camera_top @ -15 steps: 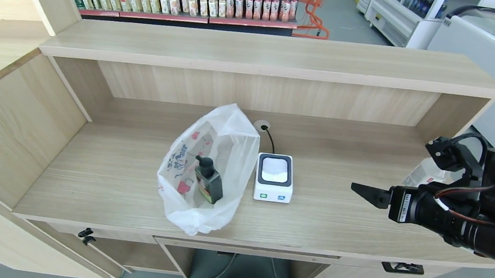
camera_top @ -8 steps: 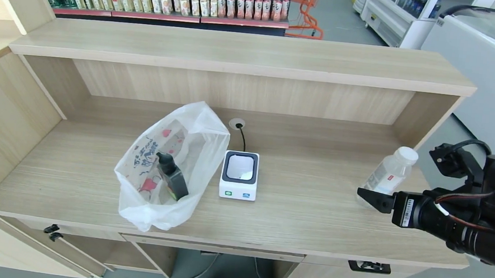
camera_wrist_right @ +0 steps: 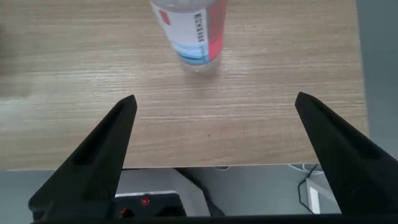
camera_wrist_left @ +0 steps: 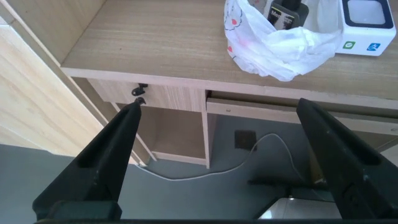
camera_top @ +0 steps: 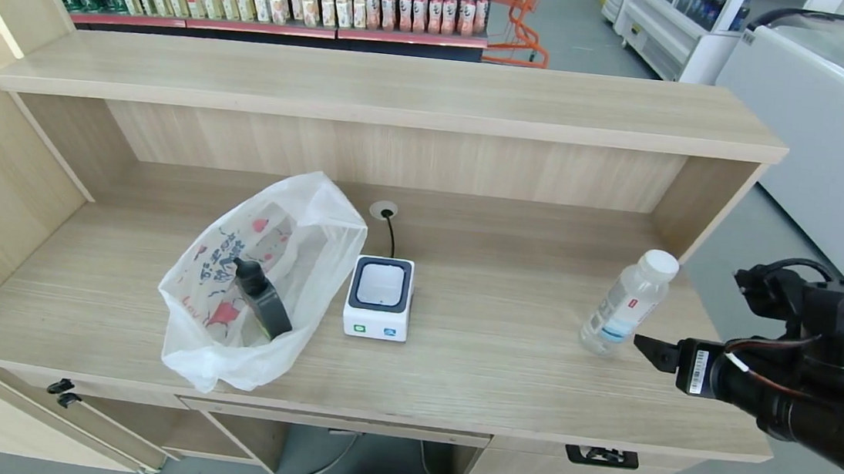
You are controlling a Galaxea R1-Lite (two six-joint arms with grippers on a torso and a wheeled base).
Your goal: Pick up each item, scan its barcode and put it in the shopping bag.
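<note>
— Head view first: where is the water bottle (camera_top: 626, 303) standing?
— It is standing upright on the right part of the counter (camera_top: 494, 375), white cap on, well apart from the scanner (camera_top: 379, 297).
— And the right gripper (camera_wrist_right: 216, 102)?
— It is hovering at the counter's front edge with its fingers spread wide. The bottle is sitting just beyond their tips, not between them, and nothing is touching it.
— What is the shopping bag (camera_top: 262, 284) doing?
— It is lying open just beside the scanner, on its left; whether they are touching, I cannot tell. A dark bottle (camera_top: 261, 303) is leaning inside it.
— The left gripper (camera_wrist_left: 219, 104)?
— It is hanging in front of the counter, higher than its top, with its fingers likewise spread and gripping nothing.
</note>
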